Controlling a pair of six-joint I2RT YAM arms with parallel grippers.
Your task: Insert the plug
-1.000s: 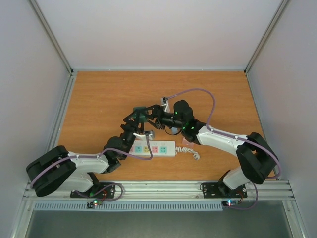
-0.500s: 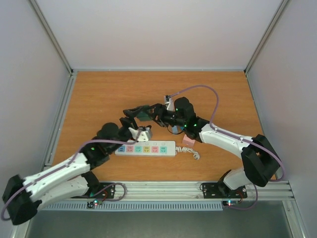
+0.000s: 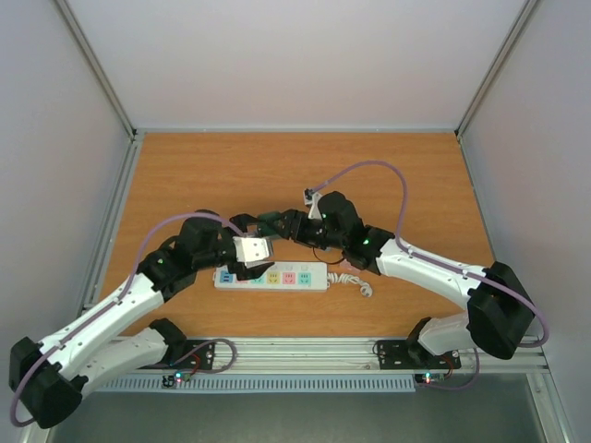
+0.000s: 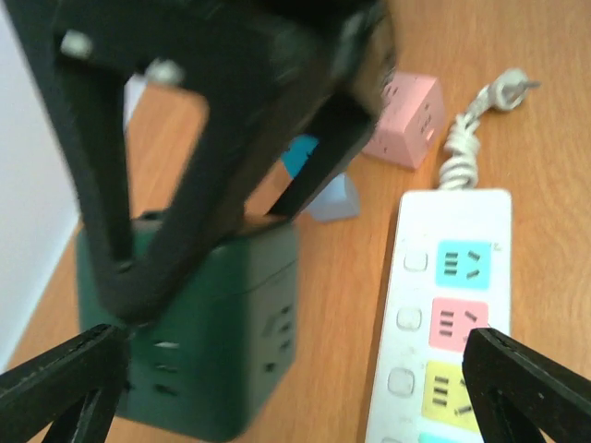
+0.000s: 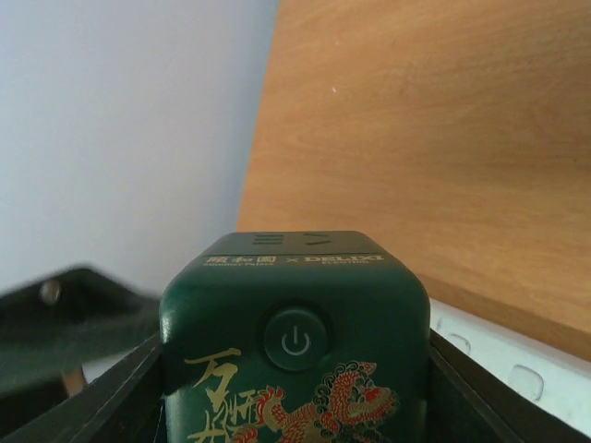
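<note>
Right claw [image 3: 280, 224] grips the dark green cube plug [image 3: 269, 220]; left claw [image 4: 291, 383] gapes wide.
On the wooden table [image 3: 203, 175], a white power strip [image 3: 277, 276] lies lower centre in the top view, with the green cube just up-frame of its left half and a pink cube [image 3: 351, 262] by its right end.

Blurred black fingers of the right gripper [image 4: 203, 247] are filling the left wrist view's upper left, hiding the top of the green cube [image 4: 231, 351]. The power strip [image 4: 443, 314] is running off the bottom edge at lower right. The right wrist view's bottom edge is cropping the green cube's front.
</note>
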